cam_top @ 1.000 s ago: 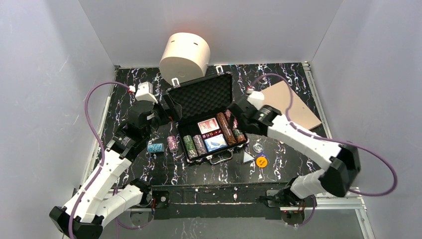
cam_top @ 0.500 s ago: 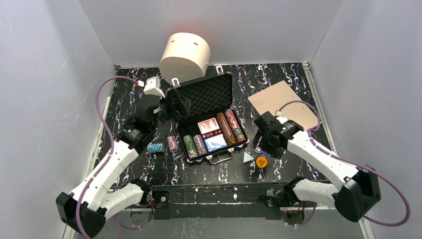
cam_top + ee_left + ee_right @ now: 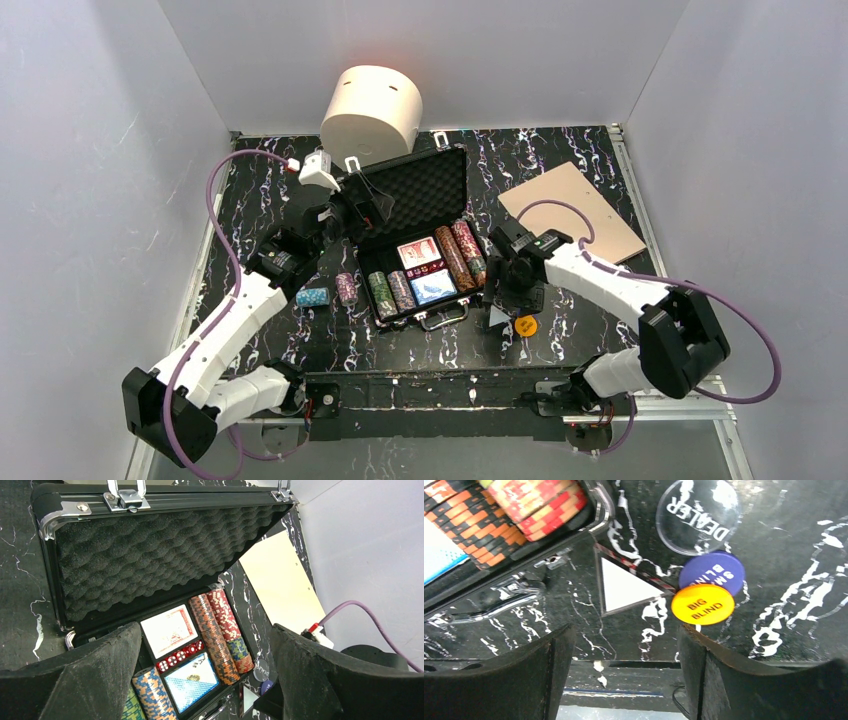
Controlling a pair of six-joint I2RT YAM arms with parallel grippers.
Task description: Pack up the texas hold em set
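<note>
The black briefcase point(image 3: 412, 190) stands open, foam lid up. Its tray holds striped chip stacks point(image 3: 216, 635), a red card deck point(image 3: 167, 630), a blue card deck point(image 3: 192, 680) and red dice point(image 3: 180, 656). My left gripper point(image 3: 362, 208) is open and empty, at the lid's left end, looking down into the tray point(image 3: 205, 635). My right gripper point(image 3: 506, 290) is open and empty over the table just right of the case point(image 3: 624, 635). Below it lie the yellow button point(image 3: 702, 604), a purple button point(image 3: 712, 570), a clear dealer disc point(image 3: 698, 516) and a clear triangle point(image 3: 624, 585).
Two loose chip stacks, blue point(image 3: 313, 296) and pink point(image 3: 346, 288), lie left of the case. The cream cylinder point(image 3: 372, 110) stands behind the lid. The tan board point(image 3: 575, 210) lies at the back right. The case handle point(image 3: 484, 607) faces the near table edge.
My right gripper left the tray's right end, swung out right, then came back over the buttons. My left gripper moved right to the lid's left end.
</note>
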